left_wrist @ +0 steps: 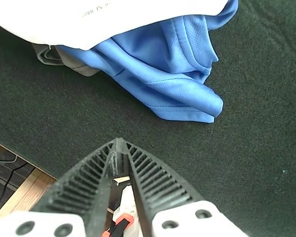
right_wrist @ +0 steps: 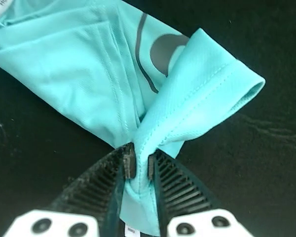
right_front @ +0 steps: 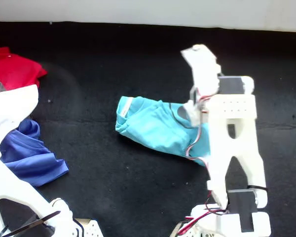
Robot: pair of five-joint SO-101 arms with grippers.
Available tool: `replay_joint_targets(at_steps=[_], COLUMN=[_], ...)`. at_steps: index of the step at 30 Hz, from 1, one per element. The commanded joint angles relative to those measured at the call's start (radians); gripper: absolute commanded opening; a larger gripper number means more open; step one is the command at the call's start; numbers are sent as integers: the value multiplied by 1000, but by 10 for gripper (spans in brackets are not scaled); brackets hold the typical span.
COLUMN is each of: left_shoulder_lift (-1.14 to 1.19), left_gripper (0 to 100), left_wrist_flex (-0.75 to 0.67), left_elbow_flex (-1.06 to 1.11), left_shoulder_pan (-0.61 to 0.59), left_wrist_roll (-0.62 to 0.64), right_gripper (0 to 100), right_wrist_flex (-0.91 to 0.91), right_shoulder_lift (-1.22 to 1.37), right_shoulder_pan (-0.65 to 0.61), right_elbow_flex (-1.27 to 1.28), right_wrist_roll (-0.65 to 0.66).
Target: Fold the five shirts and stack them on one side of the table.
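Observation:
A teal shirt (right_front: 153, 126) lies crumpled mid-table on the black cloth. My right gripper (right_wrist: 137, 165) is shut on a bunched fold of the teal shirt (right_wrist: 89, 74), and its arm (right_front: 232, 148) stretches over the shirt's right end. At the left edge lies a pile: a red shirt (right_front: 12, 69), a white shirt (right_front: 12, 106) and a blue shirt (right_front: 29, 155). My left gripper (left_wrist: 119, 148) is shut on nothing and hovers over bare cloth, short of the blue shirt (left_wrist: 172, 64). The white shirt (left_wrist: 113, 15) overlaps the blue one.
A grey garment (left_wrist: 64, 61) peeks out from under the white shirt. The table's edge (left_wrist: 24, 165) runs close behind my left gripper, with wooden floor below it. A white wall (right_front: 148, 10) borders the far side. Bare black cloth (right_front: 113, 192) spans the front middle.

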Motion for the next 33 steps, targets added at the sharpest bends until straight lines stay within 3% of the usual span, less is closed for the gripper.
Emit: replay_joint_targets(at_steps=[1,21,27,33], left_shoulder_lift=[-31,-31,-31,-31], left_gripper=[14,14,14,14], left_wrist_flex=[-12,-12,-12,-12], left_elbow_flex=[-30,-27,-25,-25], left_shoulder_pan=[-1,-1,-1,-1], left_wrist_roll=[-6,-5,-5,-5], right_gripper=[8,19,200,228], right_wrist_flex=[-81,-128,-116,74], right_shoulder_lift=[-18,461,527,532], right_shoulder_pan=[-79,-278,-328,-394], right_elbow_flex=[-56,-377,-446,-628], right_wrist_roll=[-60,-107,-107,-101])
